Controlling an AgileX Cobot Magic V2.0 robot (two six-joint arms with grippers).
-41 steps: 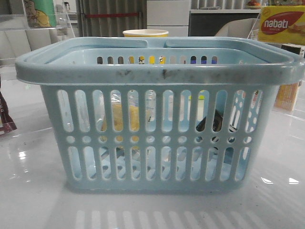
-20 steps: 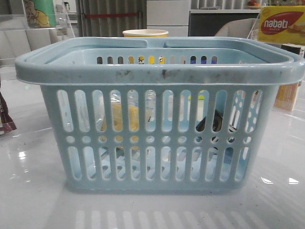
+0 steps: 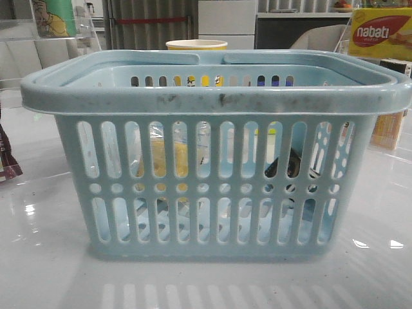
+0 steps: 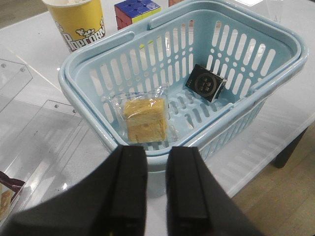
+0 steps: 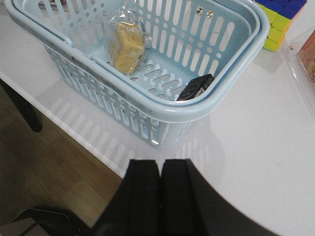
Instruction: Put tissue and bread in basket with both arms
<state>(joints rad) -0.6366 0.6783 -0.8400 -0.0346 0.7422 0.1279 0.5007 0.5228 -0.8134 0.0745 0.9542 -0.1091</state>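
Observation:
The light blue basket point(image 3: 212, 96) stands in the middle of the white table. The bread point(image 3: 170, 158) in its clear wrapper lies inside on the basket's left side, seen through the slots. The dark tissue point(image 3: 286, 166) lies inside on the right. The left wrist view shows the bread point(image 4: 144, 118) and the tissue point(image 4: 206, 82) on the floor of the basket point(image 4: 275, 64). My left gripper point(image 4: 157, 150) hangs above the basket's near rim, empty, its fingers a little apart. My right gripper point(image 5: 160, 163) is shut and empty, back from the basket point(image 5: 162, 110), over the table's front edge. The right wrist view also shows the bread point(image 5: 127, 45) and the tissue point(image 5: 196, 86).
A yellow paper cup point(image 4: 78, 22) and a Rubik's cube point(image 4: 135, 10) stand just behind the basket. A nabati box point(image 3: 380, 32) is at the back right. A maroon packet point(image 3: 8, 161) and clear acrylic stands point(image 4: 44, 137) are on the left. The table's front edge point(image 5: 83, 142) is near.

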